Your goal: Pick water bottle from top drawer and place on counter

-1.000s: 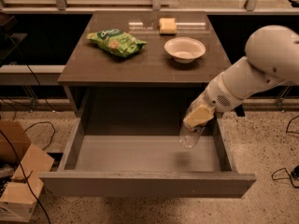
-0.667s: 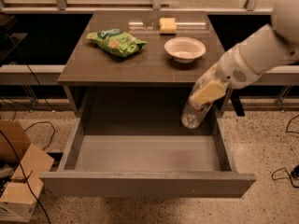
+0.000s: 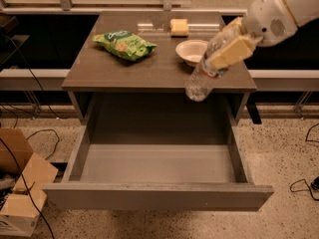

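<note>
The water bottle [image 3: 198, 82] was in the air, tilted, with its clear base pointing down and to the left and its upper part hidden in the tool [image 3: 230, 50]. The tool's tan fingers [image 3: 234, 48] were clamped around the bottle's upper half. In the camera view the bottle's base overlapped the right end of the worktop's [image 3: 134, 68] front edge. Whether it touched that edge could not be told.

Just behind the bottle on the worktop sat a white bowl [image 3: 191, 51], showing its pale inside and part of its outer side. Further back lay a yellow sponge [image 3: 179, 27], and to the left a green snack bag [image 3: 124, 44].

Below, the top drawer [image 3: 159, 197] stood pulled fully out, its light grey inner surface in plain view. On the speckled floor [image 3: 284, 148] at the far left stood an open cardboard box [image 3: 22, 183].
</note>
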